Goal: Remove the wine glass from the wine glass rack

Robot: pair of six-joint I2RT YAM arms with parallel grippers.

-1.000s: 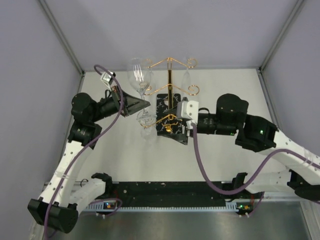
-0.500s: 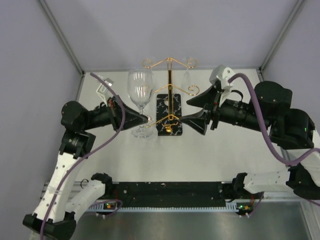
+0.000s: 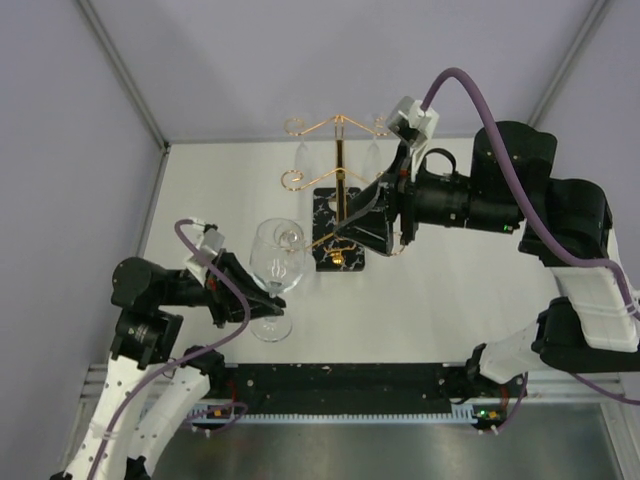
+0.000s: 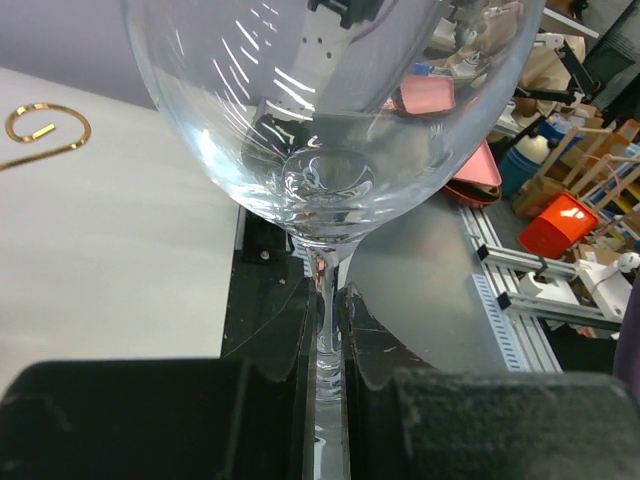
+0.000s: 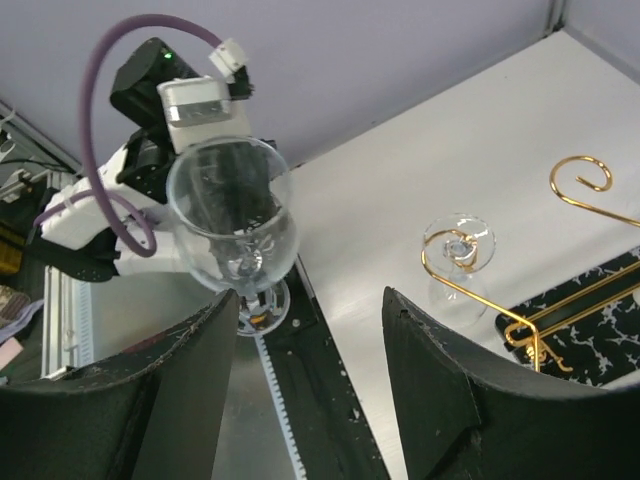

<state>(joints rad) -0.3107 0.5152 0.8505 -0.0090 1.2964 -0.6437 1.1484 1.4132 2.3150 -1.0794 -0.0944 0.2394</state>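
On the table's near-left side, the top view showed the left gripper [image 3: 258, 300] clamping the wine glass [image 3: 277, 262] upright, off the thin gold-wire wine glass rack [image 3: 339, 170]. The right gripper [image 3: 352, 226] stood open, empty. The left wrist view showed a slick, slender stem [image 4: 327, 330]; overtightening might snap it. The right wrist view showed the rounded clear bowl [image 5: 230, 225].

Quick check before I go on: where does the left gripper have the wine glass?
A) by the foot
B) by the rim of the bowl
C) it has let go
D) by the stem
D: in the left wrist view the left gripper is closed on the thin stem of the wine glass, which stands upright above its fingers.
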